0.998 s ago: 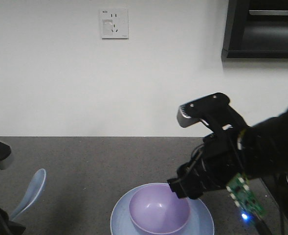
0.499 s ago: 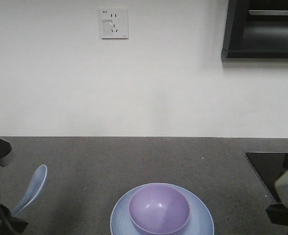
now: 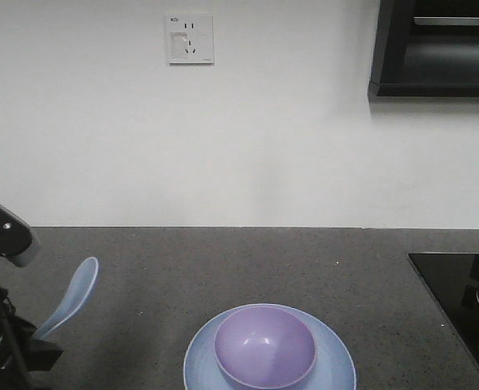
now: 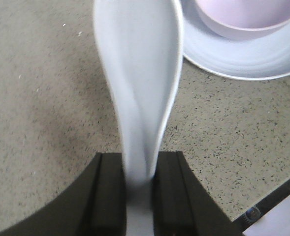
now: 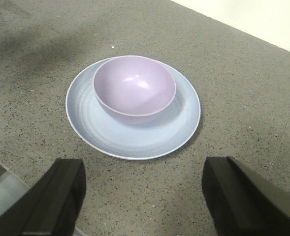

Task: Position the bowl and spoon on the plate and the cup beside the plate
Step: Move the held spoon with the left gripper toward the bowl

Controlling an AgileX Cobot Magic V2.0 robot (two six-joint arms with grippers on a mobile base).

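The lavender bowl (image 3: 265, 345) sits inside the pale blue plate (image 3: 337, 367) at the counter's front centre. In the right wrist view the bowl (image 5: 134, 86) rests toward the far side of the plate (image 5: 135, 136). My right gripper (image 5: 142, 196) hangs open above bare counter just short of the plate, its fingers (image 5: 61, 196) wide apart. At the lower left my left gripper (image 3: 40, 337) is shut on the handle of the pale blue spoon (image 3: 72, 299). Its scoop points up and toward the plate. From the left wrist, the spoon (image 4: 137, 73) runs out of the gripper (image 4: 139, 182), with the plate (image 4: 233, 56) at upper right. The cup is out of view.
The counter is dark grey speckled stone against a white wall with a socket (image 3: 190, 38). A black cooktop (image 3: 446, 280) is set into the counter at the right. A dark cabinet (image 3: 438, 49) hangs at the upper right.
The right arm, over the bowl's right side a second ago, has pulled back out of the front view. The left gripper has carried the spoon a little up and to the right.
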